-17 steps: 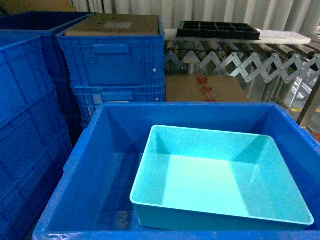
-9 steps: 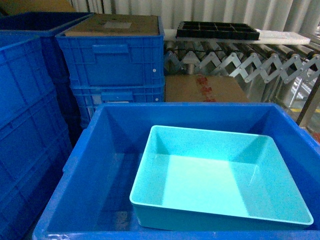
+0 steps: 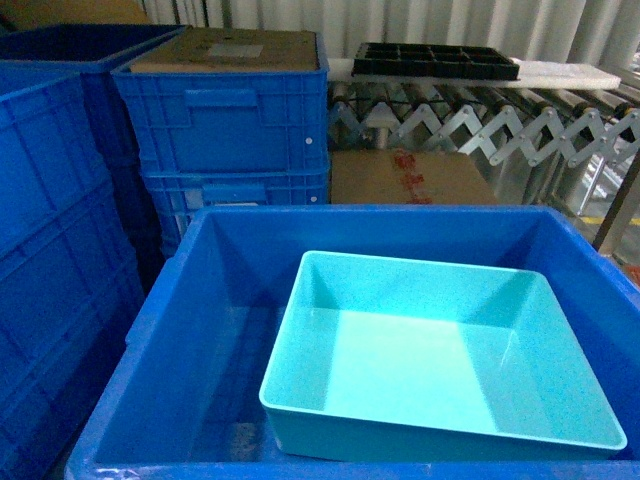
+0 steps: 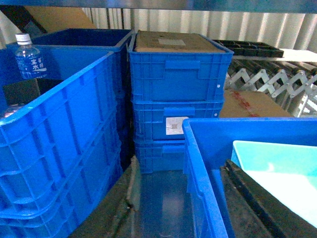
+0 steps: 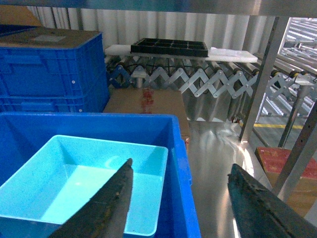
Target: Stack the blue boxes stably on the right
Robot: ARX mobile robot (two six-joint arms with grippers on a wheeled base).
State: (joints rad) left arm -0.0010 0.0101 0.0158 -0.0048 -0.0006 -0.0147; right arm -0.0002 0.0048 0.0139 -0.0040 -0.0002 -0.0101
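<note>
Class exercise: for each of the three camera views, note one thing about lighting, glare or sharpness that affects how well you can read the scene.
Head view: the shallow turquoise plastic tub glows washed-out on its floor. Left wrist view: the dark pincer finger is blurred at the lower right corner. Right wrist view: the shiny metal floor carries glare, and both pincer fingers loom soft.

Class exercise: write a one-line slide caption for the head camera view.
Empty turquoise tub sits right of centre inside a large blue bin.

Bare bin floor (image 3: 215, 380) beside tub (image 3: 440, 360)
</note>
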